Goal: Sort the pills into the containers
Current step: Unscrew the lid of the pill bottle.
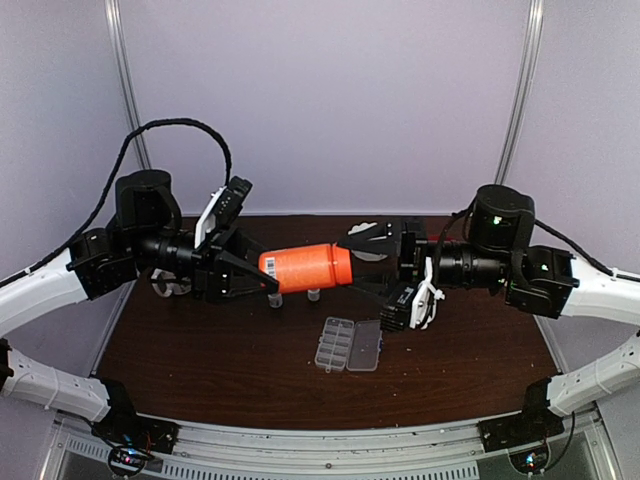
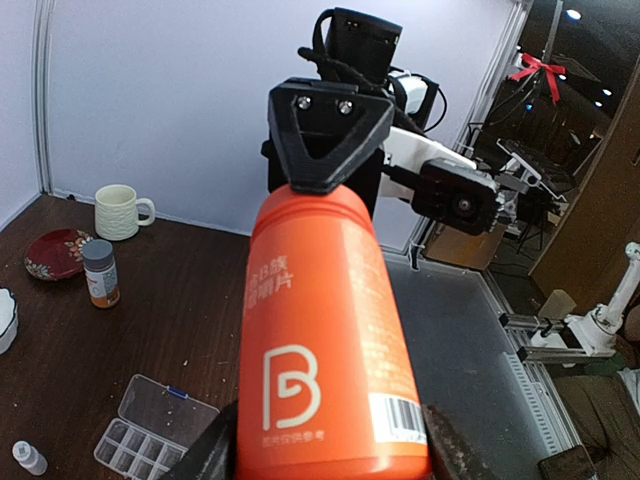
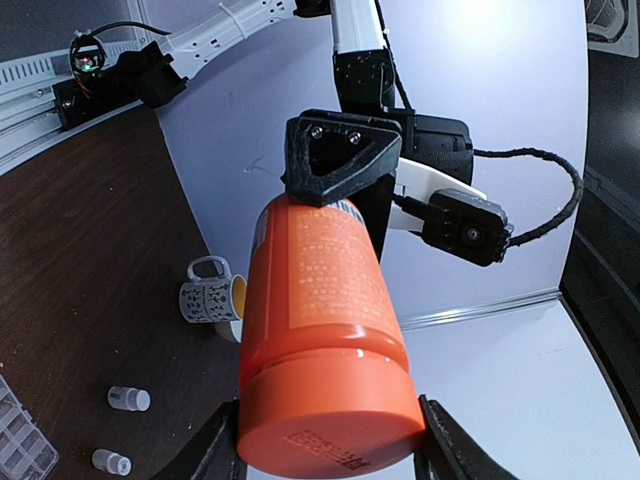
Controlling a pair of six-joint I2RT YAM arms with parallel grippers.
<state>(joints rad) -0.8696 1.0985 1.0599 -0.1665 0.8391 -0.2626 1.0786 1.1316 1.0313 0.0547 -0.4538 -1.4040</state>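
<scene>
An orange bottle (image 1: 306, 267) hangs level above the table, held between both grippers. My left gripper (image 1: 266, 272) is shut on its base end; in the left wrist view the bottle (image 2: 330, 340) fills the space between my left gripper's (image 2: 330, 462) jaws. My right gripper (image 1: 354, 262) is shut on its orange cap (image 3: 330, 425), which sits between my right gripper's (image 3: 325, 455) jaws. The clear organiser box (image 1: 348, 344) lies on the table below with its lid open; it also shows in the left wrist view (image 2: 150, 430). No pills are visible.
Two tiny white bottles (image 1: 275, 298) (image 1: 313, 294) stand under the orange bottle. A cream mug (image 2: 118, 211), a red plate (image 2: 55, 253) and a small grey-capped bottle (image 2: 100, 272) are at the far edge. A patterned mug (image 3: 212, 298) shows in the right wrist view.
</scene>
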